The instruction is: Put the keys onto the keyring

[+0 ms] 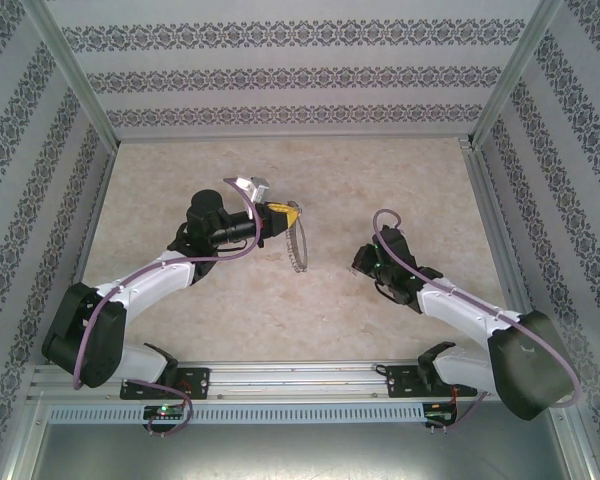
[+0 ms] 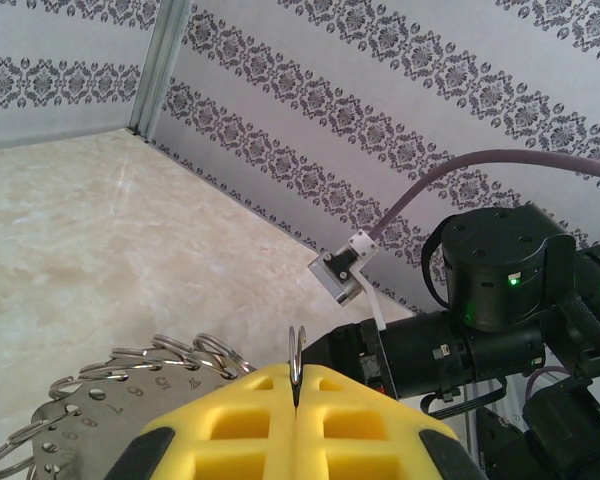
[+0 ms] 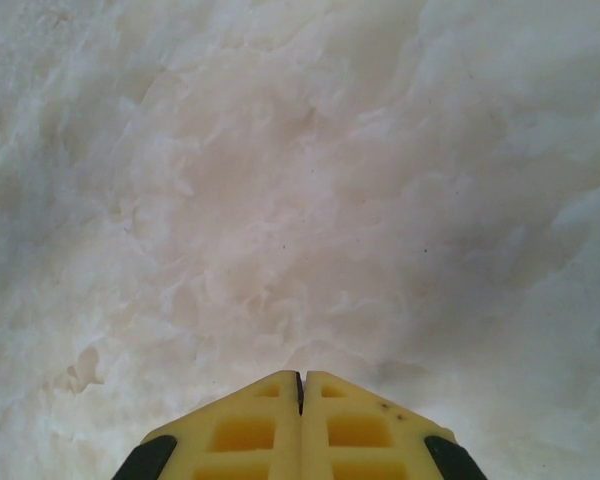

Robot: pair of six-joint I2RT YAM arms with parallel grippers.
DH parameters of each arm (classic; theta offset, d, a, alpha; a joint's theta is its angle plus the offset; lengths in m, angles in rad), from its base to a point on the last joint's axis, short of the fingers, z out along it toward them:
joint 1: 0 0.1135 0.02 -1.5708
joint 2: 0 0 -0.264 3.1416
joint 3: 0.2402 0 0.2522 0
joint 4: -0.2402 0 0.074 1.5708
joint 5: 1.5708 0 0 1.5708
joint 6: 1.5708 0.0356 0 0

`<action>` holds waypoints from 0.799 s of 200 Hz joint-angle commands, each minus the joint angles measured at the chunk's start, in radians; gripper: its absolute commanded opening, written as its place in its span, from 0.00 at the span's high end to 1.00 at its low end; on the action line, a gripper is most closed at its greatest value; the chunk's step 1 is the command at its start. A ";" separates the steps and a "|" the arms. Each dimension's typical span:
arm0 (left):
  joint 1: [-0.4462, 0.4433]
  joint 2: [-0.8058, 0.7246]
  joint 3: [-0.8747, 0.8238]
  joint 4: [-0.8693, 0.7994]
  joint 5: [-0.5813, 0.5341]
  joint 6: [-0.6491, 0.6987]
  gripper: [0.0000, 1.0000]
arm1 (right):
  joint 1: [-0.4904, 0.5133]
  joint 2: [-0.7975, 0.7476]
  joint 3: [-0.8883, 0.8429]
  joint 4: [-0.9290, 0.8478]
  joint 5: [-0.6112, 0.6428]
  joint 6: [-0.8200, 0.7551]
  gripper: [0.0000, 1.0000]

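The keyring (image 1: 298, 247) hangs edge-on below my left gripper (image 1: 286, 212), above the middle of the table. In the left wrist view it is a grey numbered plate (image 2: 100, 405) rimmed with several small wire rings. My left gripper (image 2: 297, 368) is shut on one of those rings (image 2: 298, 345), which stands up between the yellow fingertips. My right gripper (image 1: 364, 262) points down at the table to the right of the keyring. Its yellow fingers (image 3: 270, 400) are pressed together just above the marbled surface, the right gripper (image 3: 301, 376) showing only a thin dark slit between them. There are no keys on the rings.
The table (image 1: 280, 320) is pale marbled stone, boxed in by patterned walls (image 1: 300, 70) at the back and both sides. A metal rail (image 1: 300, 380) with both arm bases runs along the near edge. My right arm's black wrist (image 2: 500, 280) is close beyond the left fingertips.
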 commanded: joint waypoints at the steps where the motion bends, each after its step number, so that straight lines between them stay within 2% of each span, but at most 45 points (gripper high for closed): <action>1: -0.015 0.003 0.024 0.078 0.024 -0.011 1.00 | 0.015 -0.014 0.003 0.000 -0.007 -0.028 1.00; 52: -0.021 0.010 0.031 0.074 0.023 -0.009 1.00 | 0.023 -0.165 -0.007 -0.183 0.007 -0.088 1.00; 80: -0.027 0.017 0.035 0.074 0.022 -0.011 1.00 | 0.026 -0.186 0.003 -0.248 0.020 -0.122 1.00; 110: -0.029 0.022 0.036 0.073 0.021 -0.012 1.00 | 0.026 -0.108 0.031 -0.244 0.021 -0.160 1.00; 160: -0.035 0.025 0.034 0.076 0.017 -0.011 1.00 | 0.031 0.158 0.150 -0.162 -0.024 -0.225 1.00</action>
